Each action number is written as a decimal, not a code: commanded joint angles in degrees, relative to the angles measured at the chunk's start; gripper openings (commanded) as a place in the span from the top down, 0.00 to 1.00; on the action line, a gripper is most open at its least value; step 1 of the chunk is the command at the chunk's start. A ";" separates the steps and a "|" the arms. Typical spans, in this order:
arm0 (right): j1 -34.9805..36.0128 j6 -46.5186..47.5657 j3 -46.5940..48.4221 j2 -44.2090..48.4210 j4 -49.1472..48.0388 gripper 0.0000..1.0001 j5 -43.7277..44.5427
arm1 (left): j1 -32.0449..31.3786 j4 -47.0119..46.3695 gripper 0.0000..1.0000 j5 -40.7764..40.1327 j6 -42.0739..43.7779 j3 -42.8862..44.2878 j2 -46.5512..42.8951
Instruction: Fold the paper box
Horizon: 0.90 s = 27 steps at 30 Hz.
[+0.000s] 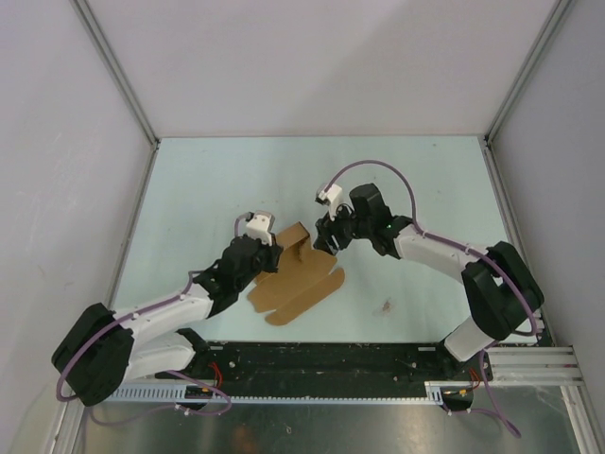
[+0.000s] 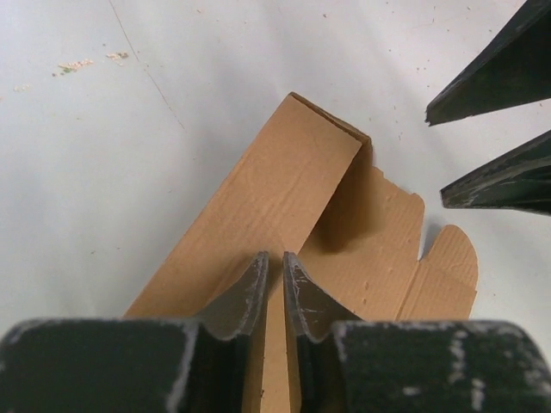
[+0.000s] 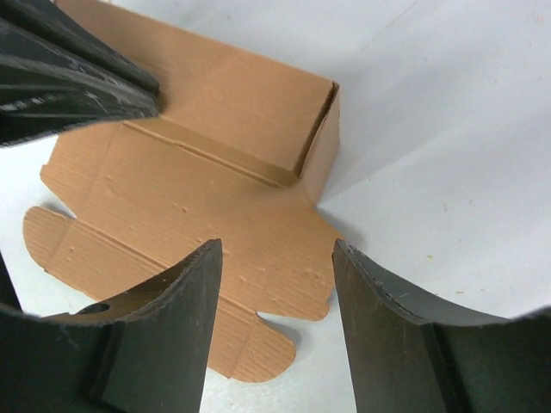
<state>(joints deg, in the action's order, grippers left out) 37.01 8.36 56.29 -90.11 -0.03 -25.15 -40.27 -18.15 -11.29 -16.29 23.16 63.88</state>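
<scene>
From above, we see bright, even, diffuse light on the pale surface (image 1: 236, 180), with only faint, soft shadows close beneath the arms; that picture is slightly soft overall. In the wrist views the paper box (image 2: 284, 198) is sharp enough to show its corrugation. It lays a soft grey shadow on the surface beside it, and its raised flap darkens the sheet behind. We find the left hand (image 2: 273, 258) and right hand (image 3: 277, 249) dark and blurred in the near foreground, their edges catching pale highlights.
</scene>
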 commanded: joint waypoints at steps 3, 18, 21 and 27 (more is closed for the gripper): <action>-0.54 3.24 -2.15 -2.70 -6.72 0.38 -2.10 | -0.16 4.09 0.78 0.39 1.53 4.17 -3.75; -2.73 2.98 -5.67 0.54 -14.47 0.36 -4.91 | -0.16 6.37 0.74 -4.17 4.69 7.60 -4.38; -4.49 2.19 -5.67 1.86 -14.82 0.36 -4.83 | 0.19 6.46 0.74 -5.76 5.22 8.65 -3.24; -11.34 -2.37 -5.58 2.13 -19.47 0.37 -5.71 | 1.33 6.37 0.74 -6.29 5.31 10.41 -2.71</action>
<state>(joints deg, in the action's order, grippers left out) 29.85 9.69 50.46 -89.78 -13.30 -29.89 -39.79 -10.94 -16.05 -12.43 29.69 61.14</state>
